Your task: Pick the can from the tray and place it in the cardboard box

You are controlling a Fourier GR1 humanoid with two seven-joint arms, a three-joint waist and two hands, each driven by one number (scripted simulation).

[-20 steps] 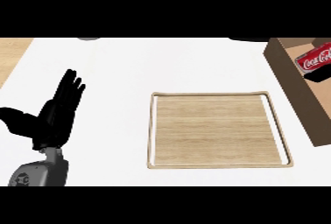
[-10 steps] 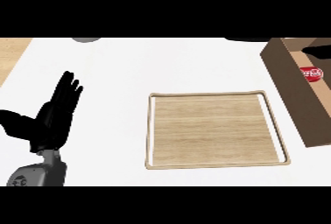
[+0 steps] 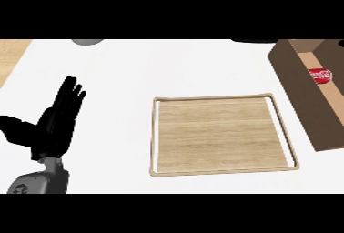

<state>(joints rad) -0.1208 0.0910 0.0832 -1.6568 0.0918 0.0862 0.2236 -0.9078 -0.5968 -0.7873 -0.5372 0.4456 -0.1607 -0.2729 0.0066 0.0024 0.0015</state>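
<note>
The red can (image 3: 321, 75) lies inside the brown cardboard box (image 3: 299, 98) at the right edge of the head view, its white lettering facing up. A square wooden tray (image 3: 222, 134) with a pale raised rim sits on the white counter with nothing on it. My left hand (image 3: 55, 123) rests open at the left, fingers straight and pointing away, well apart from the tray. Only a dark tip of my right hand shows at the upper right edge of the view.
White counter surrounds the tray. A wood-coloured strip (image 3: 12, 54) shows at the far left edge. A small grey round object (image 3: 88, 41) and a dark object (image 3: 254, 41) sit at the counter's far edge.
The can has sunk lower into the box and now lies on its floor. The view has shifted slightly, showing more of the box. My left hand has stayed still.
</note>
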